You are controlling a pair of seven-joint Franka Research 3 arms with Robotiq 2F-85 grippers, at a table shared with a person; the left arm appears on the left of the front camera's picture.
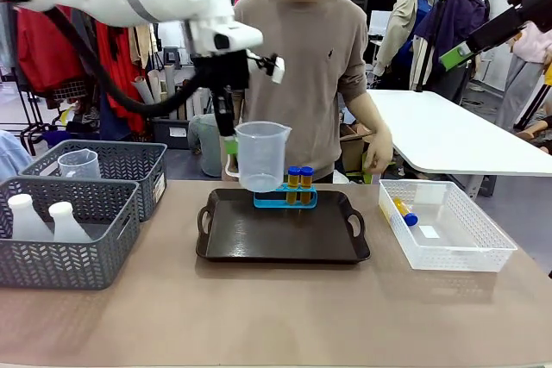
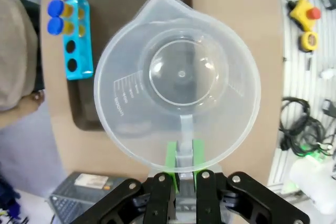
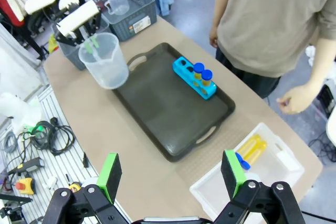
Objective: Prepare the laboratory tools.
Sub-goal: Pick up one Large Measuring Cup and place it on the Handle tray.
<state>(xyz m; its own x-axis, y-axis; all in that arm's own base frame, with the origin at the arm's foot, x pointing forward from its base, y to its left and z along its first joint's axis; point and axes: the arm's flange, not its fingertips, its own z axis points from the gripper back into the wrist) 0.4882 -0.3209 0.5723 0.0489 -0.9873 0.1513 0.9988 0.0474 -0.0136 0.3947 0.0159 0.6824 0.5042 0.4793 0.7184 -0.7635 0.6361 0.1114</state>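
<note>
Above tray [image 1: 285,243], left gripper [image 2: 184,157] clamps beaker [image 2: 178,77] handle; right gripper [image 3: 170,172] spread wide.

Handle of beaker [image 2: 181,77]: mostly hidden between the left jaws.
Left end of rack [image 1: 300,201]: hidden behind the beaker.
Scale print on beaker: too small to read.
Count of tubes [image 1: 404,211] in clear bin [image 1: 448,261]: two, side by side.

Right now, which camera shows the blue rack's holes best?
The left wrist view: it looks down on the blue rack, showing two empty holes and two capped tubes. The right wrist view shows the same from a slant, smaller. The front view is side-on, and the beaker covers the rack's left end.
</note>
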